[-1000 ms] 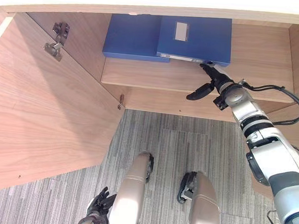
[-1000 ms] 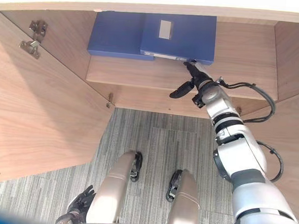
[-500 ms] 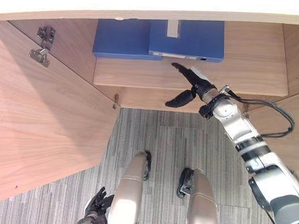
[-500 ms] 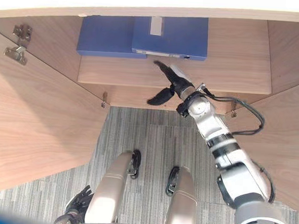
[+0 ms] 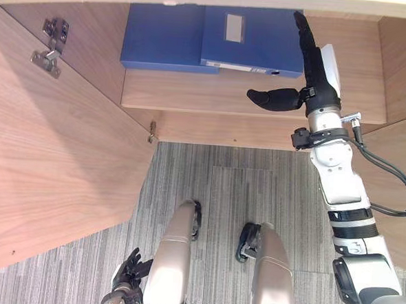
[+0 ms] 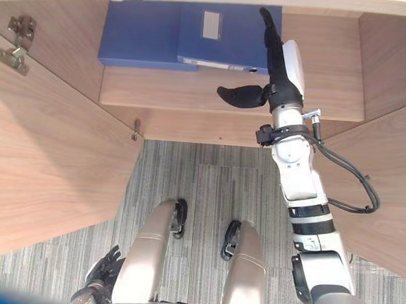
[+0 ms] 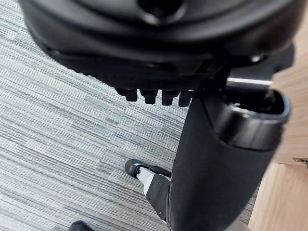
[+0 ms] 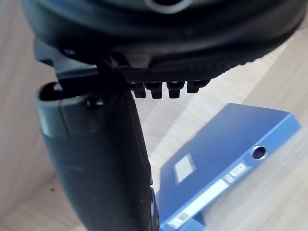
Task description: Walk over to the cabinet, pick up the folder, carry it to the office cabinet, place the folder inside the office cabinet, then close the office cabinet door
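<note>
Labelled blue folder (image 5: 255,38) lies on cabinet shelf (image 5: 192,96), 12 o'clock | right hand (image 5: 316,80) over its 3 o'clock edge, fingers straight, holds nothing | left hand (image 5: 129,282) 7 o'clock, fingers relaxed

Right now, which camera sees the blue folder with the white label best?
The left eye view: the labelled blue folder shows almost whole, the right hand at its edge. The right eye view matches. The right wrist view shows part of it, past the hand.
</note>
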### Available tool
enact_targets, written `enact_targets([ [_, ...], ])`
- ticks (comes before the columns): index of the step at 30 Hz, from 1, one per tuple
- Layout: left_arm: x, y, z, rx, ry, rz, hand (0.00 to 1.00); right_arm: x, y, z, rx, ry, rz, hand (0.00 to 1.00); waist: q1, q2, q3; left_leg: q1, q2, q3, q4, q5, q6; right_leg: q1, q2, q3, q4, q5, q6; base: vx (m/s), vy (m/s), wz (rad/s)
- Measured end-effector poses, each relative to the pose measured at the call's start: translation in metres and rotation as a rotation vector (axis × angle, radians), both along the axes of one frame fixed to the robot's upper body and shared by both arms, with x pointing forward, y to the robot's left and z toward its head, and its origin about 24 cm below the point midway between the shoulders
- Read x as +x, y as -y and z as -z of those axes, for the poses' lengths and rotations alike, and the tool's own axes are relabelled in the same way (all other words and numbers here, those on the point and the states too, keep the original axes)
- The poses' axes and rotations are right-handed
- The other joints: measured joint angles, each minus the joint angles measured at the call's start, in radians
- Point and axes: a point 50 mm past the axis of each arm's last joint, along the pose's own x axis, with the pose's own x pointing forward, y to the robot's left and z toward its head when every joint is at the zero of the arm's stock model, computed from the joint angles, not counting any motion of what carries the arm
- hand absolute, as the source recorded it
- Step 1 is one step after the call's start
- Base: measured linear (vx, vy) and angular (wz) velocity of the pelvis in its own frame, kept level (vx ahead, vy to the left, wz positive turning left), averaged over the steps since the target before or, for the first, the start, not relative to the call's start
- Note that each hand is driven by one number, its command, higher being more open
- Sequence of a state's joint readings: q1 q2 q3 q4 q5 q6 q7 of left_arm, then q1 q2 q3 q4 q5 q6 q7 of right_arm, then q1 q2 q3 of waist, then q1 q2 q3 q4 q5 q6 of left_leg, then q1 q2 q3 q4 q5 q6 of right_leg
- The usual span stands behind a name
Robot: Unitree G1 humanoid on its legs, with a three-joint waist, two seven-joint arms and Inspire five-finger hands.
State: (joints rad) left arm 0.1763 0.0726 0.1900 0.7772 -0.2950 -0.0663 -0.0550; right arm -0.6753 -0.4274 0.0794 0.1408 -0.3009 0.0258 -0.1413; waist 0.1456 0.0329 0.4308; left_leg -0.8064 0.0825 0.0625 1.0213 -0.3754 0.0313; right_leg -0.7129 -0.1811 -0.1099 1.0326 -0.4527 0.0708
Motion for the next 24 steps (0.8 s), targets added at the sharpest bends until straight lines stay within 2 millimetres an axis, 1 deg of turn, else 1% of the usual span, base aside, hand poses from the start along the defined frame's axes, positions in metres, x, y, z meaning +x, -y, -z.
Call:
enact_targets([
  [1, 0.001, 0.0, -0.001, 0.003, 0.005, 0.001, 1.0, 0.005, -0.001, -0.001, -0.016, -0.005, 0.016, 1.0, 0.001, 0.001, 0.001, -0.01, 0.0, -0.001, 0.01, -0.001, 0.0, -0.009, -0.001, 0.0, 0.01, -0.002, -0.001, -0.06, 0.014, 0.04],
  [3, 0.006, 0.001, -0.003, 0.011, 0.027, 0.009, 1.0, 0.022, -0.004, -0.011, -0.083, -0.016, 0.067, 1.0, 0.006, 0.011, 0.008, -0.05, -0.002, -0.012, 0.051, -0.006, 0.003, -0.043, -0.004, -0.001, 0.054, -0.011, -0.001, -0.08, 0.015, 0.07],
  [4, 0.007, 0.002, -0.004, 0.012, 0.033, 0.013, 1.0, 0.025, -0.005, -0.015, -0.104, -0.013, 0.078, 1.0, 0.009, 0.014, 0.011, -0.06, -0.003, -0.015, 0.063, -0.007, 0.003, -0.052, -0.007, -0.002, 0.066, -0.016, -0.002, -0.1, 0.009, 0.14],
  [6, 0.012, 0.003, -0.007, 0.015, 0.057, 0.017, 1.0, 0.035, -0.012, -0.03, -0.188, 0.004, 0.11, 1.0, 0.014, 0.021, 0.016, -0.109, -0.015, -0.025, 0.115, -0.014, 0.005, -0.097, -0.023, -0.004, 0.13, -0.038, -0.004, -0.08, -0.005, 0.2],
  [7, 0.012, 0.004, -0.007, 0.015, 0.059, 0.021, 1.0, 0.038, -0.014, -0.034, -0.214, 0.009, 0.116, 1.0, 0.016, 0.024, 0.018, -0.124, -0.017, -0.027, 0.133, -0.018, 0.006, -0.11, -0.026, -0.004, 0.149, -0.044, -0.006, -0.07, -0.014, 0.18],
  [9, 0.015, 0.006, -0.008, 0.009, 0.068, 0.027, 1.0, 0.046, -0.021, -0.051, -0.264, 0.021, 0.13, 1.0, 0.024, 0.038, 0.026, -0.19, -0.019, -0.043, 0.211, -0.034, 0.002, -0.168, -0.032, -0.004, 0.231, -0.07, -0.008, -0.1, -0.017, 0.11],
  [10, 0.015, 0.007, -0.008, 0.007, 0.069, 0.031, 1.0, 0.048, -0.02, -0.055, -0.275, 0.023, 0.141, 1.0, 0.03, 0.042, 0.028, -0.208, -0.019, -0.047, 0.232, -0.04, 0.002, -0.183, -0.033, -0.003, 0.253, -0.078, -0.008, -0.11, -0.018, 0.07],
  [11, 0.018, 0.009, -0.008, 0.002, 0.075, 0.036, 1.0, 0.05, -0.015, -0.059, -0.281, 0.017, 0.164, 1.0, 0.047, 0.048, 0.032, -0.237, -0.02, -0.051, 0.272, -0.049, 0.001, -0.211, -0.037, 0.0, 0.296, -0.093, -0.009, -0.09, -0.014, 0.06],
  [12, 0.019, 0.01, -0.009, 0.0, 0.076, 0.037, 1.0, 0.052, -0.011, -0.061, -0.284, 0.011, 0.178, 1.0, 0.055, 0.05, 0.033, -0.25, -0.022, -0.052, 0.29, -0.053, -0.001, -0.224, -0.041, 0.002, 0.317, -0.1, -0.008, -0.07, -0.018, 0.13],
  [14, 0.021, 0.013, -0.009, -0.008, 0.081, 0.033, 1.0, 0.055, 0.003, -0.065, -0.294, -0.012, 0.231, 1.0, 0.067, 0.064, 0.04, -0.304, -0.035, -0.062, 0.358, -0.065, 0.001, -0.269, -0.056, 0.005, 0.393, -0.128, -0.008, -0.06, -0.021, 0.18],
  [17, 0.021, 0.014, -0.008, -0.017, 0.076, 0.024, 1.0, 0.055, 0.016, -0.069, -0.322, -0.015, 0.276, 1.0, 0.07, 0.071, 0.045, -0.358, -0.04, -0.065, 0.409, -0.073, -0.006, -0.32, -0.064, 0.012, 0.452, -0.143, -0.009, -0.06, -0.024, 0.07],
  [18, 0.021, 0.014, -0.007, -0.022, 0.074, 0.019, 1.0, 0.055, 0.019, -0.072, -0.327, -0.009, 0.284, 1.0, 0.07, 0.074, 0.047, -0.362, -0.04, -0.066, 0.415, -0.073, -0.006, -0.324, -0.064, 0.013, 0.458, -0.144, -0.009, -0.05, -0.038, 0.0],
  [19, 0.02, 0.015, -0.006, -0.024, 0.068, 0.017, 1.0, 0.054, 0.027, -0.075, -0.359, -0.011, 0.31, 1.0, 0.07, 0.075, 0.047, -0.366, -0.041, -0.062, 0.419, -0.073, -0.006, -0.334, -0.065, 0.022, 0.471, -0.147, -0.005, -0.04, -0.04, 0.0],
  [24, 0.017, 0.015, -0.004, -0.027, 0.055, 0.014, 1.0, 0.054, 0.033, -0.074, -0.368, -0.022, 0.316, 1.0, 0.067, 0.075, 0.047, -0.366, -0.041, -0.061, 0.417, -0.07, -0.006, -0.34, -0.065, 0.024, 0.478, -0.149, -0.01, -0.01, -0.062, 0.0],
])
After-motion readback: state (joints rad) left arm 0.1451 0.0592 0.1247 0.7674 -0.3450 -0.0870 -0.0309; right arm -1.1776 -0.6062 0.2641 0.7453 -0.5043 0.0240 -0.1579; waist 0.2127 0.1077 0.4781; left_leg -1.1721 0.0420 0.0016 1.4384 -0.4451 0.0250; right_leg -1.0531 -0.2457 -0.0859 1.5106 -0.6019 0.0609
